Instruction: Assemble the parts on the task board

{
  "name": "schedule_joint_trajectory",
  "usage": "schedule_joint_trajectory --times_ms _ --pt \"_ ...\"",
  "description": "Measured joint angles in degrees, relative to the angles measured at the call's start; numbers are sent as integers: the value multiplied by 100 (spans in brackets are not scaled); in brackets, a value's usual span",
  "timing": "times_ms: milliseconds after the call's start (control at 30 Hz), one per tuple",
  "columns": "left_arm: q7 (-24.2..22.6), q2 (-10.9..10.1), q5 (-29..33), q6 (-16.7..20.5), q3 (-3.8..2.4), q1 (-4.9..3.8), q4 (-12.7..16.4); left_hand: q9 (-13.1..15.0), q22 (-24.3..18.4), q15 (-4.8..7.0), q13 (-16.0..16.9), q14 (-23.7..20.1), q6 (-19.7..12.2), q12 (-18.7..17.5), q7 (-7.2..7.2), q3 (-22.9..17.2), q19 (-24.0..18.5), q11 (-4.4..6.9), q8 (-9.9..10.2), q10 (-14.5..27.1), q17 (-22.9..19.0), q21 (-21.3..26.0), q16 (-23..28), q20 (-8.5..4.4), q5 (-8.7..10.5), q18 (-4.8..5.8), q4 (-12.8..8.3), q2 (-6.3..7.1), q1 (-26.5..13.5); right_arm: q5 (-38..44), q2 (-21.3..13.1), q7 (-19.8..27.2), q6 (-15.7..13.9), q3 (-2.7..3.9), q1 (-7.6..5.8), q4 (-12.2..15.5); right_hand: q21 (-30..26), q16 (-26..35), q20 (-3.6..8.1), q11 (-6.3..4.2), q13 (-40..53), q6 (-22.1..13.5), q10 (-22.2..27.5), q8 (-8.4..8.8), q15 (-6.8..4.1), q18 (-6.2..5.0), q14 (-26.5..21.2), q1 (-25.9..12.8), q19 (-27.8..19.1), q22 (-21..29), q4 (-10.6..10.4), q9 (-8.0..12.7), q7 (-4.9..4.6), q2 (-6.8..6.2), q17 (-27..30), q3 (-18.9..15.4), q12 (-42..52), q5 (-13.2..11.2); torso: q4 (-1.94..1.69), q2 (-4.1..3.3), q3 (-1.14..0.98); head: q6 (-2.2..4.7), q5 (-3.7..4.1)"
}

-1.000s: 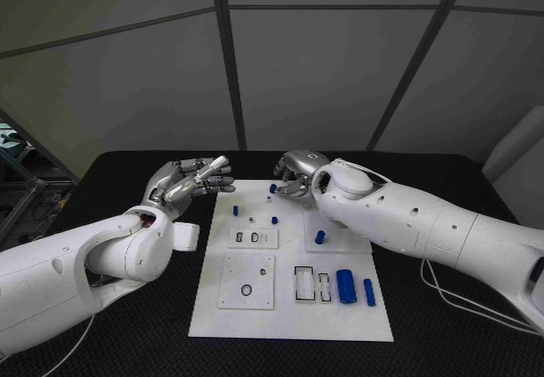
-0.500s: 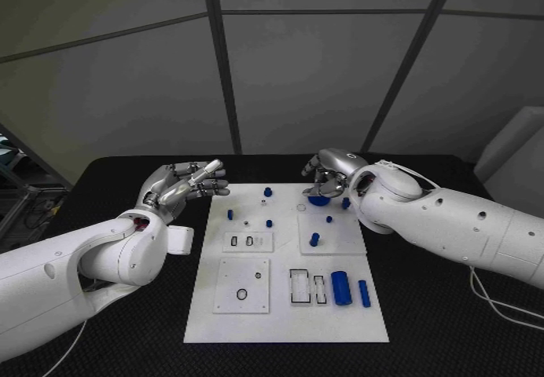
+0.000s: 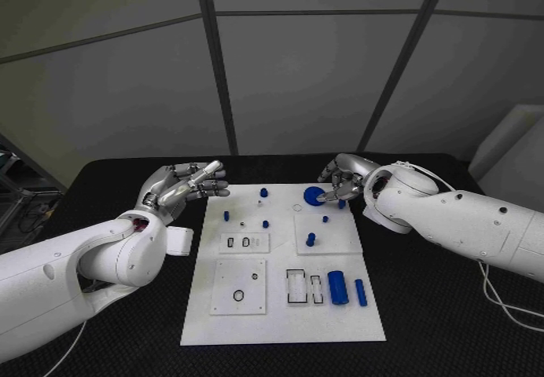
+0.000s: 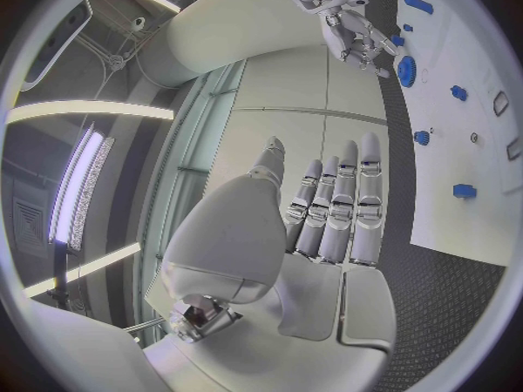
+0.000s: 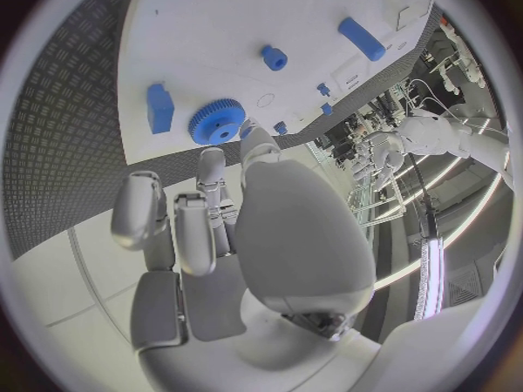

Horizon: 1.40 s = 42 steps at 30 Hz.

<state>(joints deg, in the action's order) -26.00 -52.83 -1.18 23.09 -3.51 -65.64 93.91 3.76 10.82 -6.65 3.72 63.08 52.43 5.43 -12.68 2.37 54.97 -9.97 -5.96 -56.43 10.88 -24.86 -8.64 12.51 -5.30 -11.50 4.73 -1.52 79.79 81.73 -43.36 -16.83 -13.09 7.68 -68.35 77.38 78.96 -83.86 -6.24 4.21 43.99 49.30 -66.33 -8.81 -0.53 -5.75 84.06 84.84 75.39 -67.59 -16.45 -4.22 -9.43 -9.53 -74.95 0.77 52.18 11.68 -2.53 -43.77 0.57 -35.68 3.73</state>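
Black textured tabletop (image 3: 113,196) lies beneath grey wall panels, and on it the white rectangular task board (image 3: 284,314) runs lengthwise from the robot toward the wall. From the board's centre, the round blue toothed gear (image 3: 314,196) lies flat at about one o'clock near the far edge; in the right wrist view the same gear (image 5: 218,120) sits on the white surface just beyond the fingertips (image 5: 212,161), and whether they touch it cannot be told. The silver right hand (image 3: 346,182) hovers at the board's far right corner, fingers curled downward beside the gear, with nothing plainly held.

The silver left hand (image 3: 185,185) is at eleven o'clock, off the board's left edge and raised over the table; in the left wrist view its fingers (image 4: 340,207) are straight, side by side, holding nothing.

A thick blue cylinder (image 3: 338,287) and a thinner blue rod (image 3: 361,292) lie side by side at about four o'clock, next to a black-rimmed rectangular slot (image 3: 298,286). A black ring (image 3: 239,295) lies on a raised white square plate at seven o'clock. Small blue pegs (image 3: 264,192) stand upright toward twelve o'clock, and another short blue peg (image 3: 310,239) stands on a raised plate right of centre.
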Motion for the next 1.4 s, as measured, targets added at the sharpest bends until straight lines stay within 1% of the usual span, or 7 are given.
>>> schedule_joint_trajectory --times_ms 200,267,367,633,933,1367,1400 --pt "7 1 0 -13 0 0 -8 0 0 0 0 0 0 0 0 0 0 0 0 0 0 0 0 0 0 -1 0 0 0 -22 67 -50 157 -1 1 -86 38 -57 11 -3 387 0 -109 -89 0 5 0 21 14 -53 0 0 0 21 0 0 376 63 -10 -3 8 -26 3" --pt "9 1 0 -16 0 1 -9 0 0 0 0 0 0 0 0 0 0 0 0 0 0 0 0 0 0 0 0 0 0 -24 86 -59 201 -1 1 -101 63 -67 0 12 552 0 -178 -101 0 90 0 45 41 -82 0 0 0 45 1 0 527 63 -10 -1 9 -34 3" --pt "11 1 0 -18 0 1 -9 0 0 0 0 0 0 0 0 0 0 0 0 0 -1 0 0 0 0 0 0 0 0 -24 112 -67 245 -1 1 -122 63 -99 1 -11 710 0 -242 -133 0 91 0 45 42 -112 14 0 0 45 1 14 675 63 -10 0 9 -41 -4" --pt "15 3 0 -22 0 1 -10 1 -1 0 0 0 0 0 0 -17 0 0 -1 0 -1 0 0 0 0 0 -16 0 0 -26 191 -84 323 6 -3 -221 132 -165 0 -22 1256 74 -472 -183 0 90 -1 51 122 -219 31 -8 30 172 1 31 1164 85 -10 3 9 -45 -10" --pt "19 14 0 -27 1 1 -23 1 4 0 0 0 0 0 -1 -17 0 0 -1 0 -1 0 0 0 0 0 -16 0 0 -32 311 -114 358 1 0 -352 134 -165 21 -22 1380 74 -513 -183 1 90 -1 57 143 -256 45 -3 30 227 2 45 1259 113 -8 2 5 -58 2" --pt "31 28 -1 -44 1 1 -46 1 3 0 0 0 0 -21 -1 -17 0 0 -1 0 6 0 26 0 0 -1 -16 0 0 8 395 -147 360 6 -4 -460 157 -188 1 -23 1512 113 -554 -182 1 89 -1 56 163 -285 65 -2 31 228 2 64 1377 137 -8 1 4 -78 0" --pt "33 28 -1 -46 1 1 -47 1 3 0 0 0 -1 -21 -1 -17 0 0 -1 0 7 0 27 0 0 0 -16 0 0 17 401 -149 360 6 -4 -463 157 -188 1 -21 1540 116 -556 -182 1 88 -1 53 163 -289 65 -2 35 266 3 64 1409 139 -8 1 4 -81 0"
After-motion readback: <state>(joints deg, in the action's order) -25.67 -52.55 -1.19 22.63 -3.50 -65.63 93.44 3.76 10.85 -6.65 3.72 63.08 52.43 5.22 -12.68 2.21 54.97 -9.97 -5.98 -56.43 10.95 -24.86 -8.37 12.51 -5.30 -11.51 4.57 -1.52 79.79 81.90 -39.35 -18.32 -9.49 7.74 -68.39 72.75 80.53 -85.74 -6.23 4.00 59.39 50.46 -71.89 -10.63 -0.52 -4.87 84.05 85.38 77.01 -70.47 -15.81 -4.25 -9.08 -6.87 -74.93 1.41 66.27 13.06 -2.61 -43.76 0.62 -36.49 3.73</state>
